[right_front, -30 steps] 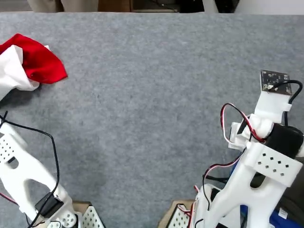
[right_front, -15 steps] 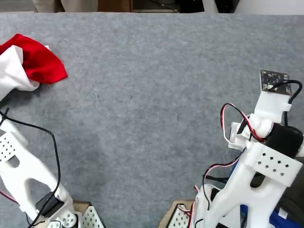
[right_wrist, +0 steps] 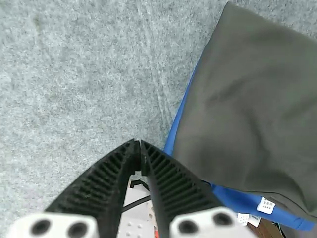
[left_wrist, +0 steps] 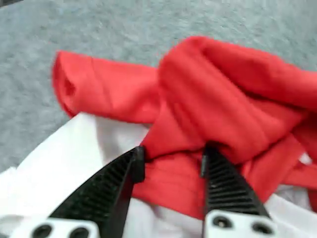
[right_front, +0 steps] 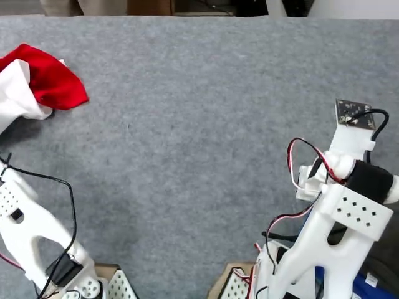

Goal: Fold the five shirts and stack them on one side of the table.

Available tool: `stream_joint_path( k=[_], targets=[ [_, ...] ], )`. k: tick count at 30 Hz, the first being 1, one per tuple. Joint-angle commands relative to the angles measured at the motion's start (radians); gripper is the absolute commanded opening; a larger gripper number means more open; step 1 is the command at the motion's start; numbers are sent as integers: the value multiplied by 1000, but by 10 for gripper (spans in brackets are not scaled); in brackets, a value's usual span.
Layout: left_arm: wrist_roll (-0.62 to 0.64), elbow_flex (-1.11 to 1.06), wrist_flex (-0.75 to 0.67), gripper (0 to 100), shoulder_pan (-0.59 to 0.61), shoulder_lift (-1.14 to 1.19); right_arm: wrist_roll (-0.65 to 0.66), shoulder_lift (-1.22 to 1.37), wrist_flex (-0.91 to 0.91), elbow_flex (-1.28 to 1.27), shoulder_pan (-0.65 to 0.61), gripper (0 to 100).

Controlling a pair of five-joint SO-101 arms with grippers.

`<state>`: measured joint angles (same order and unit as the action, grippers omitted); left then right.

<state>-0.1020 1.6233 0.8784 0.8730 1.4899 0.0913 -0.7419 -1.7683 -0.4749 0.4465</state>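
A crumpled red shirt (right_front: 51, 80) lies over a white shirt (right_front: 15, 93) at the table's far left edge. In the left wrist view my left gripper (left_wrist: 171, 154) is open right over the red shirt (left_wrist: 218, 99), its black fingers (left_wrist: 121, 171) apart with red cloth between them and the white shirt (left_wrist: 64, 168) beneath. At the right side, a folded dark grey shirt (right_wrist: 252, 99) rests on a blue one (right_wrist: 181, 134). My right gripper (right_wrist: 139, 146) is shut, holding nothing, above bare grey carpet beside that stack.
The grey carpeted table (right_front: 199, 112) is open across its middle. The right arm's white body (right_front: 349, 205) with red and black wires stands at the lower right, the left arm's base (right_front: 37, 243) at the lower left.
The left arm's body has barely moved in the high view. The right arm's wrist has shifted slightly toward the near edge. The shirts lie unmoved.
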Motion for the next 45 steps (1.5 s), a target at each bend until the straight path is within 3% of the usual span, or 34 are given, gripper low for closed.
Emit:
stream_joint_path(
  k=[1, 2, 6, 16, 26, 34, 45],
  targets=[
    [-126, 49, -31, 67, -37, 7, -3, -16, 2, -1, -13, 5],
    [-140, 49, -31, 18, -37, 4, -3, -16, 2, -1, -13, 5],
    [-83, 51, 5, 19, -20, -58, -6, -18, 2, -1, -12, 5],
    [-44, 51, 523, 19, -84, -492, -8, -16, 25, -1, -13, 5],
    [28, 52, 804, 19, -157, -720, -5, -16, 23, -1, -13, 5],
    [57, 48, 878, 19, -204, -943, -3, -16, 23, -1, -13, 5],
    [57, 37, 885, 19, -153, -980, -3, -15, 35, -1, -36, 5]
  ],
)
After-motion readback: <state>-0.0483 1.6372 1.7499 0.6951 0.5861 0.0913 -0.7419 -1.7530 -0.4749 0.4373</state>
